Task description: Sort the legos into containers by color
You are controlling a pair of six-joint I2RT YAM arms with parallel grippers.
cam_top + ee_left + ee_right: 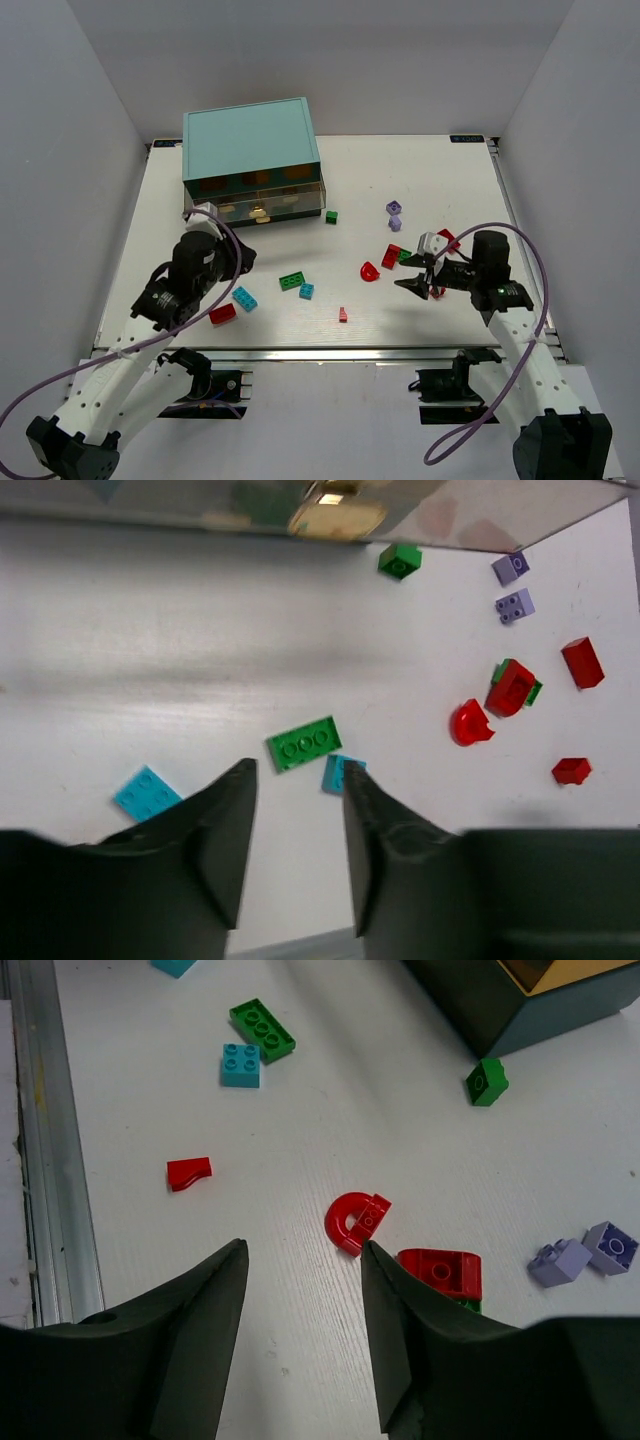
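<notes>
The legos lie scattered on the white table (pixel 330 180). A green flat brick (pixel 292 281) and a small cyan brick (pixel 306 291) sit mid-table, with a cyan brick (pixel 245 299) and a red brick (pixel 222 314) at the left. My left gripper (pixel 238 258) is open and empty above the table; in its wrist view its gripper (pixel 297 770) hangs just short of the green brick (pixel 303 743) and the cyan one (pixel 335 773). My right gripper (pixel 418 278) is open and empty, close to a red arch (pixel 352 1222) and a red brick (pixel 440 1272). The drawers (pixel 255 197) face me in the teal cabinet (pixel 250 140).
Two lavender pieces (pixel 394 208) and a green cube (pixel 331 217) lie right of the cabinet. A small red piece (pixel 343 314) lies near the front edge. More red pieces (pixel 448 238) sit by my right arm. Grey walls close in the table on three sides.
</notes>
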